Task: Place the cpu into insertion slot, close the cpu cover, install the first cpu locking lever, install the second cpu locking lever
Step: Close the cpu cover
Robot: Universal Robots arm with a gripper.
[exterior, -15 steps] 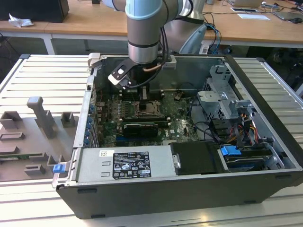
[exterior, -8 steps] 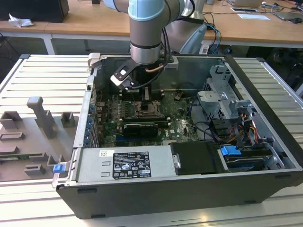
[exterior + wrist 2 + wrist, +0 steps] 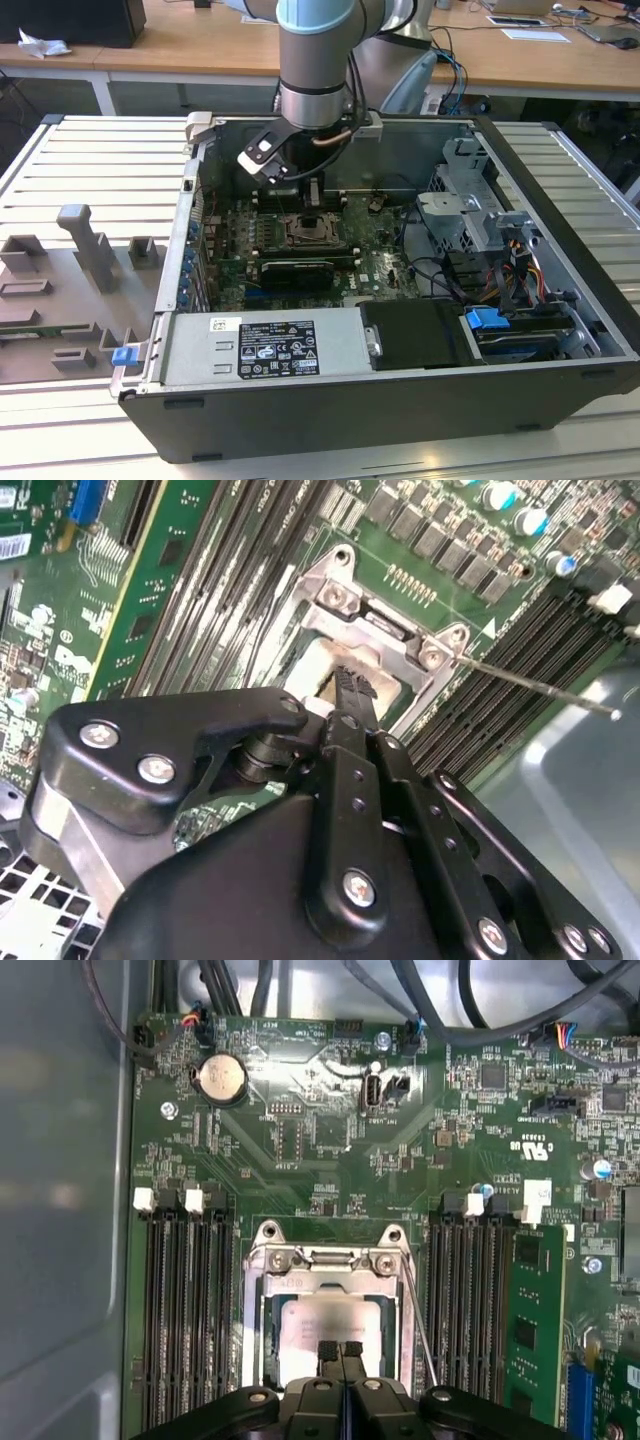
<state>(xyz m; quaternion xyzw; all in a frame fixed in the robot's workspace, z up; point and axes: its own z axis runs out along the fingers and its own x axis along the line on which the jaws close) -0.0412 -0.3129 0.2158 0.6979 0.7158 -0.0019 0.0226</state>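
Note:
The cpu [image 3: 318, 1318], pale and silvery, lies flat in the insertion slot [image 3: 312, 230] on the green board. The cpu cover [image 3: 330, 1262] is a silver frame lying around it, and the chip shows through its window. In the second wrist view the cpu [image 3: 312, 668] shows inside the window of the cpu cover [image 3: 378, 630]. My gripper [image 3: 340, 1350] is shut with its two tips together and nothing between them, right above the chip's near edge. A thin wire locking lever [image 3: 420, 1325] runs along one side of the socket, and its free end [image 3: 545, 685] sticks out away from the frame.
Black memory slots [image 3: 185, 1310] flank the socket, and a green memory card [image 3: 530, 1330] stands in one. A coin battery [image 3: 222, 1080] sits further up the board. The grey case wall [image 3: 60, 1210], the power supply [image 3: 260, 345] and the drive cage [image 3: 470, 205] close in the space.

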